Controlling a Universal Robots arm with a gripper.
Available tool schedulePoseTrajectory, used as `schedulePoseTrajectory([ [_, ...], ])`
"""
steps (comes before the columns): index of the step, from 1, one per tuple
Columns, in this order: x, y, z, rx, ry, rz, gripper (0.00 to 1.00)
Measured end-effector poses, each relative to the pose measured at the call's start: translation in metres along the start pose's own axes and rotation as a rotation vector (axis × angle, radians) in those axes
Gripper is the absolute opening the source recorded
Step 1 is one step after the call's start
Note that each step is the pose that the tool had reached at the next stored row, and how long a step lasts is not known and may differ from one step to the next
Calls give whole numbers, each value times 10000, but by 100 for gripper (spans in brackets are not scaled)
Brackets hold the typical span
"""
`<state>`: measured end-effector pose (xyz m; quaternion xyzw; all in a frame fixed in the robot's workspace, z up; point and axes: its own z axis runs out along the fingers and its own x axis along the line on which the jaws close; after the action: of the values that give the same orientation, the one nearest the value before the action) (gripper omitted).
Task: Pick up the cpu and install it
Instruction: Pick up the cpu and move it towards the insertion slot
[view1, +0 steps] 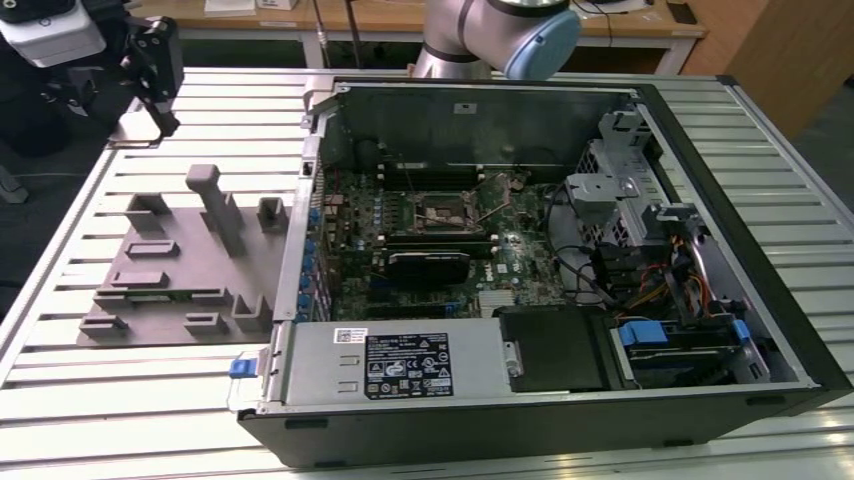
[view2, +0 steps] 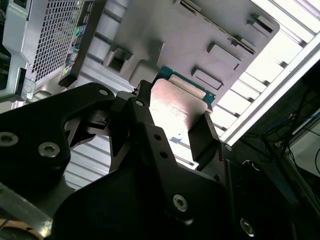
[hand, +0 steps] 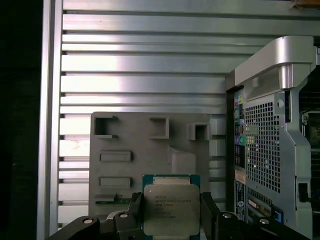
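Close wrist views share cpu (hand: 171, 209) (view2: 175, 107) and holder plate (hand: 150, 150) (view2: 175, 35).

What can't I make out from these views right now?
- First wrist view: one edge of the cpu, held in the hand, is cut off by the frame.
- Second wrist view: the cpu's face is washed out by glare.
- Exterior view: the socket contacts are too small to tell.

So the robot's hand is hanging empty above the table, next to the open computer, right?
Not empty. The hand is shut on the cpu, a silver square chip held between its fingers, as the first wrist view shows. It does hang above the table, next to the open computer.
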<state>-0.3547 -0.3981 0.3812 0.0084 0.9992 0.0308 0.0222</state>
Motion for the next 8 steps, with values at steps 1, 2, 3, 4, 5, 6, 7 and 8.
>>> schedulePoseTrajectory([
  [1, -10, 0, 0, 0, 0, 0, 54],
  [2, -21, 0, 1, 0, 0, 0, 54],
  [3, -32, 1, 1, 0, 0, 0, 54],
  [4, -44, 1, 2, 0, 0, 0, 54],
  [5, -55, 1, 2, 0, 0, 0, 54],
  [6, -67, 2, 3, 0, -1, 0, 54],
  [7, -78, 2, 4, 0, 0, -1, 54],
  [8, -89, 2, 4, 0, 0, 0, 54],
])
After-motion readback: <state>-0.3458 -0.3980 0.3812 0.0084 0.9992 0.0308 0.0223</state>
